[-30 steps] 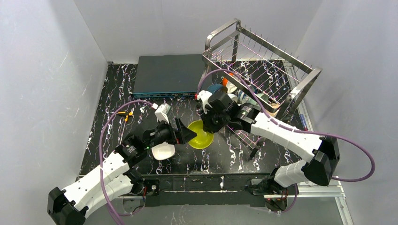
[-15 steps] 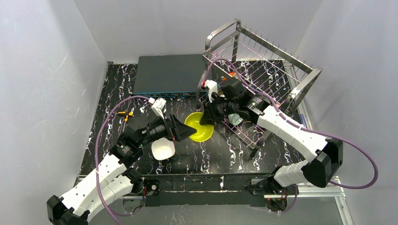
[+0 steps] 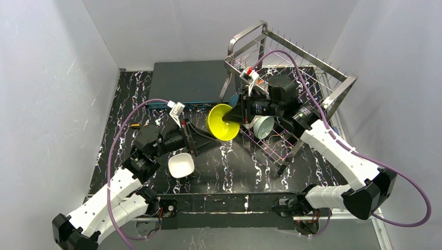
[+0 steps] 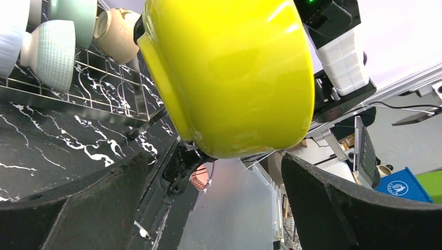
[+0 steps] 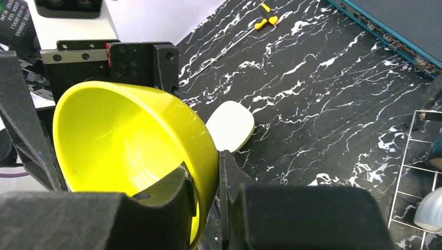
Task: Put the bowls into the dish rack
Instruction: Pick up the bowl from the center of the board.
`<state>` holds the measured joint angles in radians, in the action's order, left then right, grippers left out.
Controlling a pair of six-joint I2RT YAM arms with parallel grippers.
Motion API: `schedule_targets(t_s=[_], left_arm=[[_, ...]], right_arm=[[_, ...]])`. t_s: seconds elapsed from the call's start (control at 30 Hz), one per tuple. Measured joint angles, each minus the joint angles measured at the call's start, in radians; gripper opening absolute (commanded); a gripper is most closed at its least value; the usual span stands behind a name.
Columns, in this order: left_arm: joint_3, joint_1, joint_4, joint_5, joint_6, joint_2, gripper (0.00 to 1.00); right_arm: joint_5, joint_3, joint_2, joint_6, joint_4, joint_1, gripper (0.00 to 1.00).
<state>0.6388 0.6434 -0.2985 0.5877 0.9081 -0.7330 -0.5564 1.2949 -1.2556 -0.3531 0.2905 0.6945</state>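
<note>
A yellow-green bowl (image 3: 223, 122) hangs tilted on edge above the table, just left of the dish rack (image 3: 312, 67). My right gripper (image 3: 233, 117) is shut on its rim, one finger inside and one outside (image 5: 206, 172). The bowl (image 5: 120, 140) opens toward my right arm. Just below it my left gripper (image 3: 200, 140) stands wide open and holds nothing; the bowl's underside (image 4: 234, 73) fills that wrist view above the gripper (image 4: 213, 174). A white bowl (image 3: 181, 165) lies on the table by the left arm. A tan bowl (image 4: 117, 34), a ribbed pale one (image 4: 52, 52) and other bowls sit in the rack's lower tier.
A flat dark grey-blue box (image 3: 185, 82) lies at the back, left of the rack. A small yellow-orange tool (image 3: 138, 126) rests on the black marbled table at the left. Grey walls close in the left, back and right sides.
My right arm has lifted the yellow-green bowl off the table and carried it up toward the rack, tipping it on edge. The left gripper followed slightly and stayed open.
</note>
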Motion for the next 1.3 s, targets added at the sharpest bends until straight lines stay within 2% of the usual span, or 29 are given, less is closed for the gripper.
schedule_targets(t_s=[0.4,0.53,0.67,0.8,0.97,1.0,1.03,1.2,1.3], left_arm=[[0.072,0.000,-0.050,0.008,0.053,-0.050,0.94],[0.079,0.000,-0.051,-0.002,0.055,-0.050,0.84],[0.079,0.000,-0.042,-0.010,0.064,-0.056,0.63],[0.079,-0.006,-0.035,-0.016,0.071,-0.076,0.36],[0.077,-0.006,-0.037,-0.028,0.077,-0.076,0.08],[0.075,-0.006,-0.037,-0.030,0.077,-0.075,0.01],[0.074,-0.006,-0.038,-0.031,0.077,-0.074,0.00],[0.072,-0.006,-0.038,-0.035,0.082,-0.072,0.00],[0.065,-0.006,-0.040,-0.040,0.084,-0.070,0.00]], right_arm=[[-0.017,-0.015,0.000,-0.027,-0.001,-0.002,0.01],[-0.019,-0.015,0.000,-0.026,-0.003,-0.002,0.01],[-0.021,-0.015,0.000,-0.026,-0.002,-0.002,0.01],[-0.013,-0.016,0.000,-0.019,0.001,-0.005,0.01],[-0.007,-0.016,0.000,-0.016,0.004,-0.008,0.01],[-0.005,-0.016,0.000,-0.016,0.005,-0.008,0.07],[-0.003,-0.016,0.000,-0.016,0.005,-0.007,0.14],[0.002,-0.016,0.000,-0.019,0.005,-0.007,0.63],[0.007,-0.017,0.000,-0.017,0.005,-0.007,0.75]])
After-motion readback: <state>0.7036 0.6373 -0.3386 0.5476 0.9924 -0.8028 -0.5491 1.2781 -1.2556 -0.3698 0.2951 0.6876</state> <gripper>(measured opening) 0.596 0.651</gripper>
